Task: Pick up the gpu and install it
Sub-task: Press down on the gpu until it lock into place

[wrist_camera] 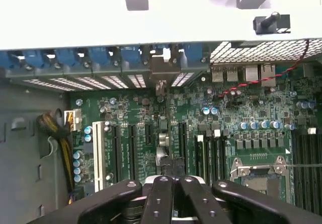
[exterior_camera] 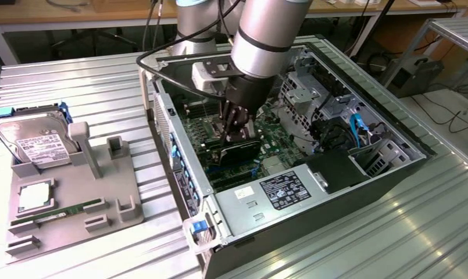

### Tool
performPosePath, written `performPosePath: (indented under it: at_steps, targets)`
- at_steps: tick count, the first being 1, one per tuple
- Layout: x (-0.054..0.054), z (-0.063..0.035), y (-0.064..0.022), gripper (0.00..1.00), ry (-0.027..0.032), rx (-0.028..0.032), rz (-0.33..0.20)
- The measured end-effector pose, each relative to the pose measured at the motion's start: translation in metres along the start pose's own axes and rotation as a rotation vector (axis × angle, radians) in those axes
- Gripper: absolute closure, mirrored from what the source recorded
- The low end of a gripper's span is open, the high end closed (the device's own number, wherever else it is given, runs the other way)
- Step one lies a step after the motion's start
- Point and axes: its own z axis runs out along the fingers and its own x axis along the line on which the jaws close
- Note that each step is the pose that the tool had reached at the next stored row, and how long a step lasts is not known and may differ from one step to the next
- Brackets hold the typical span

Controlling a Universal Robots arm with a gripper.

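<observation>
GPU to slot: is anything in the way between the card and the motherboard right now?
Nothing visible. In the exterior view the GPU stands on edge inside the open case, right at the motherboard. In the wrist view the expansion slots beneath look bare; the cable bundle sits off to one side.

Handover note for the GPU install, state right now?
End effector: down inside the open PC case, fingers closed, not holding the gpu.
Gpu: standing on edge over the motherboard, at the expansion slots.
Done: card picked up and brought into the case.
Left: can't tell whether it is fully seated; already released.
Hard drive and RAM stick sit on the grey holder tray outside the case.
</observation>
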Motion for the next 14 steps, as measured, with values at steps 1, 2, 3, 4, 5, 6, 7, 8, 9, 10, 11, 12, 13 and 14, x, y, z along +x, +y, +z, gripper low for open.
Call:
performPosePath:
  at_steps: [1,2,3,4,5,6,7,8,9,10,11,12,13,14]
  targets:
    - [-0.001,0.0019,0.0005,0.89,0.0000,0.0005,0.000]
    - [-0.001,0.0041,0.0006,0.89,-0.0002,0.0011,0.000]
    - [-0.001,0.0065,0.0003,0.89,-0.0002,0.0017,0.000]
    - [-0.001,0.0092,0.0000,0.89,-0.0002,0.0022,0.000]
    - [-0.001,0.0101,0.0000,0.89,0.0004,0.0020,0.000]
    - [-0.001,0.0116,-0.0001,0.89,0.0009,0.0020,0.000]
    - [-0.001,0.0131,-0.0001,0.89,0.0013,0.0019,0.000]
    - [-0.001,0.0145,-0.0001,0.89,0.0009,0.0022,0.000]
    - [-0.001,0.0148,0.0000,0.89,0.0007,0.0023,0.000]
    - [-0.001,0.0150,0.0000,0.89,0.0004,0.0025,0.000]
    - [-0.001,0.0150,0.0001,0.89,0.0005,0.0025,0.000]
    - [-0.001,0.0151,0.0001,0.89,0.0004,0.0025,0.000]
    - [-0.001,0.0150,0.0001,0.89,0.0004,0.0025,0.000]
    - [-0.001,0.0145,0.0001,0.89,0.0003,0.0026,0.000]
